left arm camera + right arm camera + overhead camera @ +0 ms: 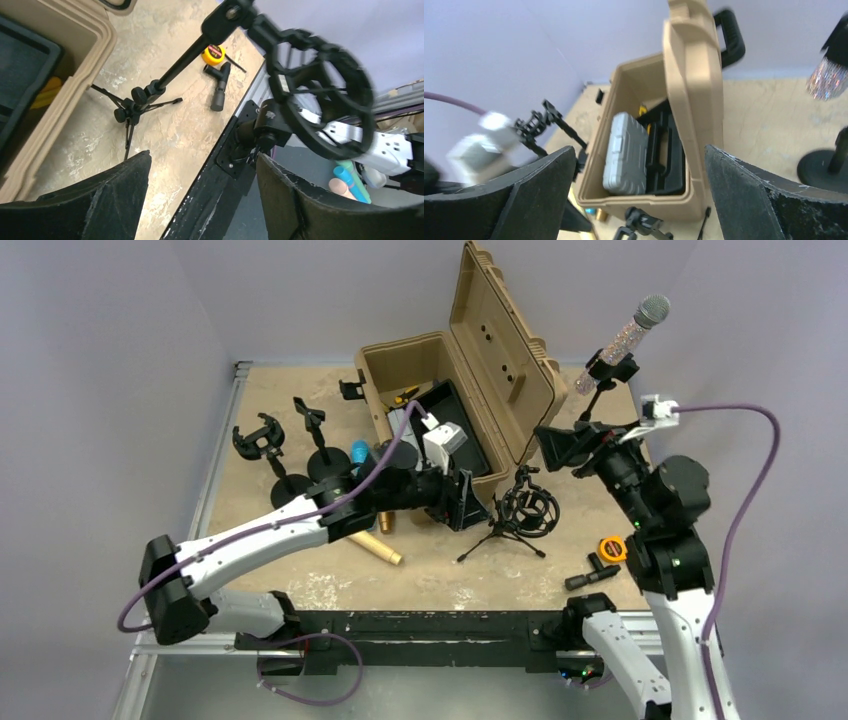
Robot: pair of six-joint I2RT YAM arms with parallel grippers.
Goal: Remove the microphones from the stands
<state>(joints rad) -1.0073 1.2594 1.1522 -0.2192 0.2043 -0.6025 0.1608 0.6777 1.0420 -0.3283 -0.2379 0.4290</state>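
A glittery silver microphone (pixel 640 325) sits tilted in the black clip of a stand (pixel 610 370) at the back right. Only its sparkly lower end (pixel 826 80) and the stand's round base (pixel 824 170) show at the right edge of the right wrist view. My right gripper (pixel 568 450) is open and empty, in front of and to the left of the stand, apart from it. It faces the tan case (pixel 639 150). My left gripper (pixel 470 502) is open and empty at mid-table, next to a shock-mount tripod (pixel 522 512). In its wrist view (pixel 202 157) it holds nothing.
An open tan case (pixel 440 390) with its lid raised stands at the back centre, a grey box (pixel 626 152) inside. Two empty black mic stands (pixel 262 440) are at the left. A gold microphone (pixel 375 548), a yellow tape roll (pixel 612 548) and a black fitting (pixel 590 575) lie near the front.
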